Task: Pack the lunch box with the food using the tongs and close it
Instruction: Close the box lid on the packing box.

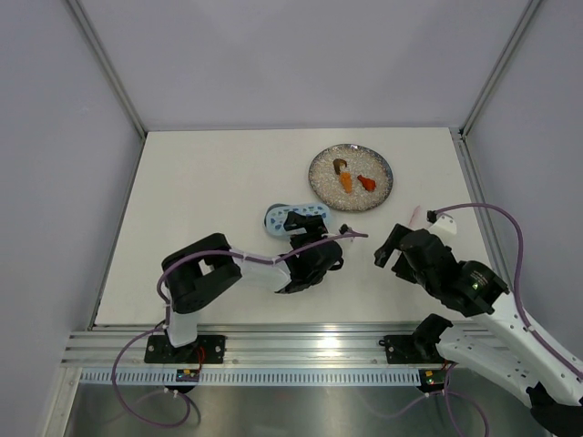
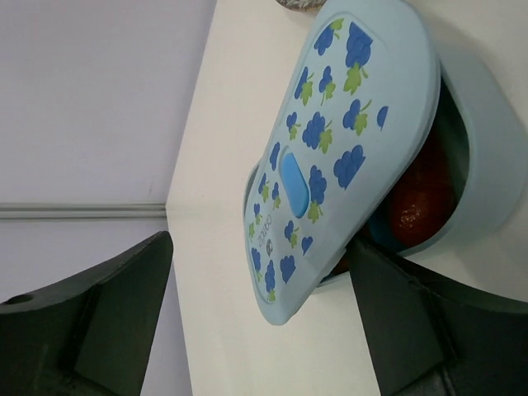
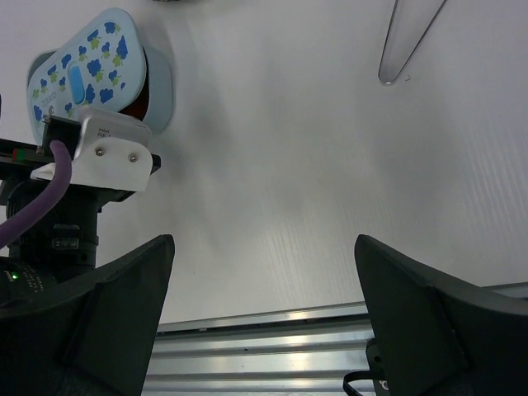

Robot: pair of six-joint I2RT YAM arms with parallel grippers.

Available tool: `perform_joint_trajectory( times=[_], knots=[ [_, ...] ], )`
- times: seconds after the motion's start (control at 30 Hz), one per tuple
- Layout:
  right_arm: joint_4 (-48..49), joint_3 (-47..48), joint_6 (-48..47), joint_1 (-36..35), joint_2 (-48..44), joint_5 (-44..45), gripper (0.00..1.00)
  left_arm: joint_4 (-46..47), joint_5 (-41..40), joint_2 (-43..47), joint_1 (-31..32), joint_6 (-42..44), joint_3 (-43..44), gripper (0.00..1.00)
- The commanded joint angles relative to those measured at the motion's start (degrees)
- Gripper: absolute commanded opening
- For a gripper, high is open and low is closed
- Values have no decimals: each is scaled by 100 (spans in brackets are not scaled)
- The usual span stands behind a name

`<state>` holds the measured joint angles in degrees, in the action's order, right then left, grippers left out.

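The pale-blue lunch box [image 2: 488,157] stands left of the plate, and its lid [image 2: 346,132], printed with blue berries, lies askew and tilted on its rim. A red piece of food [image 2: 419,202] shows inside through the gap. My left gripper [image 2: 260,330] is open, and the lid's near end hangs between its fingers without being gripped. In the top view the lunch box [image 1: 290,218] sits just beyond the left gripper [image 1: 314,259]. My right gripper [image 3: 264,313] is open over bare table. The whitish tongs [image 3: 410,37] lie on the table beyond it.
The round grey speckled plate [image 1: 383,187] at the back right holds an orange piece [image 1: 346,182], a red piece [image 1: 367,183] and a brown piece [image 1: 341,166]. The left arm's wrist [image 3: 99,157] shows in the right wrist view. An aluminium rail [image 1: 301,346] runs along the near edge.
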<state>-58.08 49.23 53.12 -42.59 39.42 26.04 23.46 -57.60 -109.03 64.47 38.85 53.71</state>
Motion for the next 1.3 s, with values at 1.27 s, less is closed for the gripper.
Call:
perform_joint_trajectory(
  times=[1.27],
  knots=[
    [2783, 1024, -2139, 1393, 3524, -2946, 98, -4367, 4124, 3327, -2938, -5905, 693, 97]
  ],
)
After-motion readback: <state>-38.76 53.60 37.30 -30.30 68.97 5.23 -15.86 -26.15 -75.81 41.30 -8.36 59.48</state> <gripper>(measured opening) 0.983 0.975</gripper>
